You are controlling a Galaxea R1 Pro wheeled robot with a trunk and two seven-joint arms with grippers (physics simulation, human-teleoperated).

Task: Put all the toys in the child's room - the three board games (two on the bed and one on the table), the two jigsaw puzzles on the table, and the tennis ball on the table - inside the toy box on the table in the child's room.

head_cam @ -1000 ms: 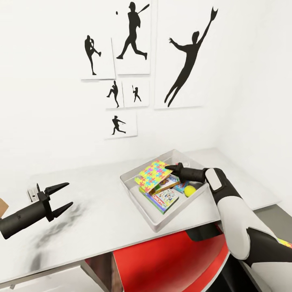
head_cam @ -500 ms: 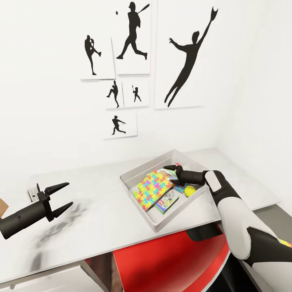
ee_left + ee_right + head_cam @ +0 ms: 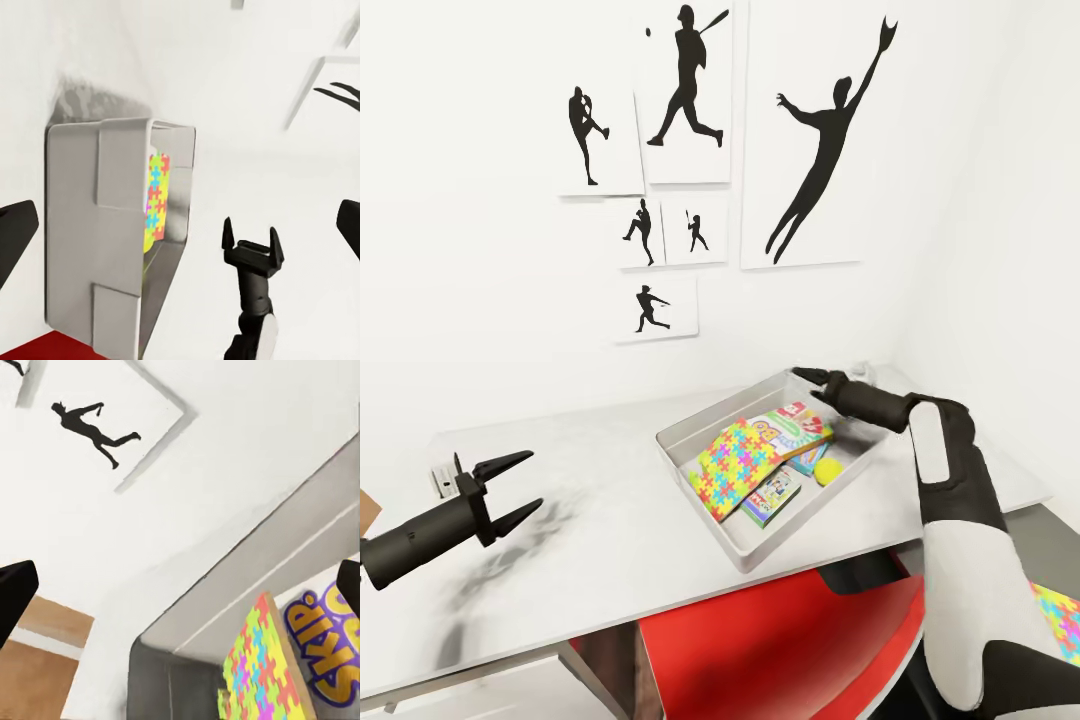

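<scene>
- The toy box (image 3: 732, 527) sits right of centre in the head view, on the pale table (image 3: 610, 470), with its right corner close to the table's right edge.
- Inside it a jigsaw puzzle (image 3: 735, 464) lies tilted over the board games (image 3: 792, 428); a smaller, mostly white box (image 3: 773, 494) lies below it, and the tennis ball (image 3: 828, 469) is by the right wall.
- The right gripper (image 3: 807, 377) hovers over the box's far rim, holding nothing; how far its fingers are parted cannot be told from the head view.
- The left gripper (image 3: 512, 490) hangs at lower left, fingers spread wide and empty, with bare tabletop between it and the box.
- A second puzzle sheet (image 3: 1061, 622) is cut off at the frame's lower right edge.
- A red chair (image 3: 780, 640) fills the space under the table's front edge.
</scene>
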